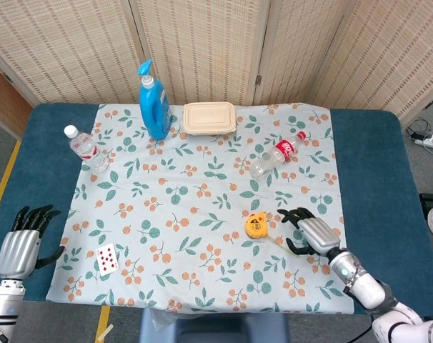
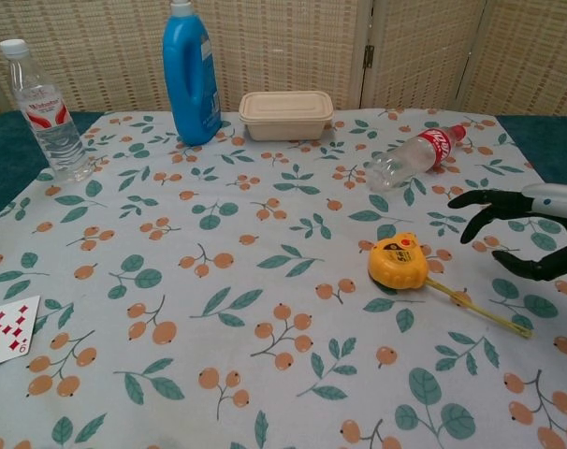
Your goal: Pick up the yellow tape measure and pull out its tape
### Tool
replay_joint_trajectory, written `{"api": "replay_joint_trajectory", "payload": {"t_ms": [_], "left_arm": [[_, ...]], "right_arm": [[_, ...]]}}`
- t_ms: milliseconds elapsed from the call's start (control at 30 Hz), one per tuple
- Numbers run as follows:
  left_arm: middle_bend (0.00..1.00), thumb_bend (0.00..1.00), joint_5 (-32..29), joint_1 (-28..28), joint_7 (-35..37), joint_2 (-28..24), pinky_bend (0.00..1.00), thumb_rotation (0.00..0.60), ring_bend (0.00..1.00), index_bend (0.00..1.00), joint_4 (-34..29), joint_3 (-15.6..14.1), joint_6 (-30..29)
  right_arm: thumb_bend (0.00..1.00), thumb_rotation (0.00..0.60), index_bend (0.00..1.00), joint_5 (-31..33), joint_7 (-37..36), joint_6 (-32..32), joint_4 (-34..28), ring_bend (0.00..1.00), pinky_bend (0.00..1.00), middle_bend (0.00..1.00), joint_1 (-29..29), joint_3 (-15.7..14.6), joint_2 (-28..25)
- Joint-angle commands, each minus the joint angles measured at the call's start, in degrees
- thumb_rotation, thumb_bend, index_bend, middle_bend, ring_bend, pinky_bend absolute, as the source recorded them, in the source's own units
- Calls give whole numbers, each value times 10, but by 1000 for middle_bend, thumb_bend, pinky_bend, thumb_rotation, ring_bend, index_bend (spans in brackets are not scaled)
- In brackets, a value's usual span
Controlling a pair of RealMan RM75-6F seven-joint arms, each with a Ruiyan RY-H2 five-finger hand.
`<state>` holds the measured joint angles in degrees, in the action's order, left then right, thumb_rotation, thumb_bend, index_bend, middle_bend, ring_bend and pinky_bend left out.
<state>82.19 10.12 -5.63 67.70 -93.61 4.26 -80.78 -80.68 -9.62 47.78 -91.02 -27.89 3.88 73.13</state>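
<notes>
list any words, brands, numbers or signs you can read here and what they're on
No text can be read as words in either view.
Lying bottle: red label with white script, too blurred to quote.
Upright water bottle: red and white label, unreadable.
Playing card: red diamond pips, its corner number too small.
Blue detergent bottle: side label, too small.
Yellow tape measure: small face marking, unreadable.
Lidded box: no markings seen.
</notes>
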Motion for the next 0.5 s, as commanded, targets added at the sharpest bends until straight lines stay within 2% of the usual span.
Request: {"api": "replay_joint_trajectory", "payload": {"t_ms": [33, 500], "left_arm": [[159, 297, 1, 1, 1, 1, 0, 600, 155, 223, 1, 0, 1], [159, 297, -2, 5, 14, 3, 0, 600, 154, 217, 11, 0, 9]], "right_arm": [[598, 455, 0, 15, 4, -18, 15, 82, 0, 249, -15, 6, 17], [598, 454, 0, 56, 64, -63, 62, 75, 0, 244, -82, 26, 90]]}}
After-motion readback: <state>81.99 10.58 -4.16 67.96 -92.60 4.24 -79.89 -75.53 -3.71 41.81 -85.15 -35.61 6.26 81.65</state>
